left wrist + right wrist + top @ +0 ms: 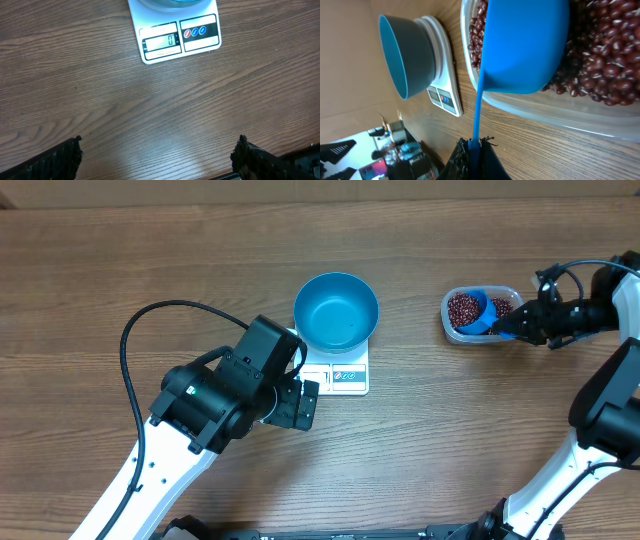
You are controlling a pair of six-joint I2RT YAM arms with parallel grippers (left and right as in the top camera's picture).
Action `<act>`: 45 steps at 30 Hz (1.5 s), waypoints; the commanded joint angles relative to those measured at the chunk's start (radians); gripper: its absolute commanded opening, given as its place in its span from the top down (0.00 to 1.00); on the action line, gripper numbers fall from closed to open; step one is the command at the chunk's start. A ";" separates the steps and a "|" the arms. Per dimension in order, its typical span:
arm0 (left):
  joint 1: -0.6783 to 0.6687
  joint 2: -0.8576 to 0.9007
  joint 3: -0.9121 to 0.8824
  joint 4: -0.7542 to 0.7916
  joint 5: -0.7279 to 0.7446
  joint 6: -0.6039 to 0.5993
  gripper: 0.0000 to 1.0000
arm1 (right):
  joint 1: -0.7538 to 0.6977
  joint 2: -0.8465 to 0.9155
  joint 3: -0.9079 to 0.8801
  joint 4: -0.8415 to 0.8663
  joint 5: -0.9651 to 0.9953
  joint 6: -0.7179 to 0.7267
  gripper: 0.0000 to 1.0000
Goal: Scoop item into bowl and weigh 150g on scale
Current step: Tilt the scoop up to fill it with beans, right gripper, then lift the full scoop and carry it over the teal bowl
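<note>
A wood-grain table [100,270] fills the view. Near its middle sits the white scale [347,376], display reading zero, with the empty blue bowl [336,311] standing on it. To the right of the scale and well apart from it, a clear tub [555,112] holds the beans [605,60]. The right gripper [475,146] is clamped tight on the thin handle of a blue scoop [478,312], whose cup sits down in the beans on the side of the tub facing the scale. The handle runs away from the scale, so from those jaws the bowl lies straight out past the cup. I'd judge the carry a plain sweep leftward, cup leading. The left gripper [300,402] hangs just beside the scale's display edge, jaws spread wide, holding nothing.
</note>
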 commanded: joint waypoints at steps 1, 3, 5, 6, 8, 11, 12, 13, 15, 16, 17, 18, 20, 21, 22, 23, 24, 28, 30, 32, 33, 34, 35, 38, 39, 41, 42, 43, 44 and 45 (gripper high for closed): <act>-0.004 -0.006 0.000 0.001 0.001 -0.010 0.01 | -0.040 0.001 -0.009 0.002 -0.089 -0.027 0.96; -0.004 -0.006 0.000 0.001 0.001 -0.010 0.00 | -0.058 0.001 -0.010 -0.002 -0.092 -0.027 0.96; -0.004 -0.006 0.000 0.001 0.001 -0.010 0.00 | -0.064 0.001 -0.010 -0.006 -0.092 -0.027 0.96; -0.004 -0.006 0.000 0.001 0.001 -0.010 0.00 | -0.066 0.001 -0.010 -0.007 -0.092 -0.027 0.96; -0.004 -0.006 0.000 0.001 0.001 -0.010 0.00 | -0.068 0.001 -0.010 -0.011 -0.093 -0.027 0.96; -0.004 -0.006 0.000 0.001 0.001 -0.010 0.00 | -0.068 0.001 -0.010 -0.014 -0.101 -0.027 0.96; -0.004 -0.006 0.000 0.001 0.001 -0.010 0.00 | -0.068 0.001 -0.010 -0.024 -0.111 -0.043 0.96; -0.004 -0.006 0.000 0.001 0.001 -0.010 0.01 | -0.068 0.001 -0.010 -0.037 -0.124 -0.072 0.96; -0.004 -0.006 0.000 0.001 0.001 -0.010 0.00 | -0.070 0.001 -0.010 -0.063 -0.148 -0.114 0.96; -0.004 -0.006 0.000 0.001 0.001 -0.010 0.00 | -0.073 0.001 -0.010 -0.068 -0.153 -0.116 0.96; -0.004 -0.006 0.000 0.001 0.001 -0.010 0.00 | -0.076 0.001 -0.010 -0.072 -0.158 -0.117 0.96; -0.004 -0.006 0.000 0.001 0.001 -0.010 0.00 | -0.080 0.001 -0.010 -0.081 -0.164 -0.134 0.96; -0.004 -0.006 0.000 0.001 0.001 -0.010 0.00 | -0.093 0.001 -0.010 -0.113 -0.190 -0.186 0.96; -0.004 -0.006 0.000 0.001 0.001 -0.010 0.01 | -0.100 0.001 -0.010 -0.123 -0.203 -0.204 0.96; -0.004 -0.006 0.000 0.001 0.001 -0.010 0.00 | -0.108 0.001 -0.010 -0.124 -0.211 -0.206 0.96; -0.004 -0.006 0.000 0.001 0.001 -0.010 0.00 | -0.120 0.001 -0.010 -0.124 -0.215 -0.206 0.96; -0.004 -0.006 0.000 0.001 0.001 -0.010 0.00 | -0.123 0.001 -0.010 -0.124 -0.219 -0.206 0.96; -0.004 -0.006 0.000 0.001 0.001 -0.010 0.00 | -0.137 0.001 -0.010 -0.124 -0.232 -0.211 0.96; -0.004 -0.006 0.000 0.001 0.001 -0.010 0.00 | -0.137 0.001 -0.010 -0.124 -0.242 -0.212 0.96; -0.004 -0.006 0.000 0.001 0.001 -0.010 0.01 | -0.137 0.001 -0.010 -0.124 -0.249 -0.222 0.96; -0.004 -0.006 0.000 0.001 0.001 -0.010 0.00 | -0.137 0.001 -0.010 -0.124 -0.249 -0.223 0.96; -0.004 -0.006 0.000 0.001 0.001 -0.010 0.00 | -0.137 0.001 -0.010 -0.124 -0.249 -0.225 0.96; -0.004 -0.006 0.000 0.001 0.001 -0.010 0.00 | -0.137 0.001 -0.010 -0.124 -0.251 -0.225 0.96; -0.004 -0.006 0.000 0.001 0.001 -0.010 0.01 | -0.137 0.001 -0.010 -0.124 -0.262 -0.236 0.96; -0.004 -0.006 0.000 0.001 0.001 -0.010 0.00 | -0.137 0.001 -0.010 -0.124 -0.264 -0.241 0.96; -0.004 -0.006 0.000 0.001 0.001 -0.010 0.00 | -0.137 0.001 -0.010 -0.124 -0.280 -0.261 0.96; -0.004 -0.006 0.000 0.001 0.001 -0.010 0.01 | -0.137 0.001 -0.010 -0.124 -0.295 -0.269 0.96; -0.004 -0.006 0.000 0.001 0.001 -0.010 0.01 | -0.135 0.001 -0.010 -0.124 -0.323 -0.292 0.96; -0.004 -0.006 0.000 0.001 0.001 -0.010 0.01 | -0.131 0.001 -0.010 -0.124 -0.338 -0.293 0.96; -0.004 -0.006 0.000 0.001 0.001 -0.010 0.01 | -0.127 0.001 -0.010 -0.124 -0.349 -0.293 0.96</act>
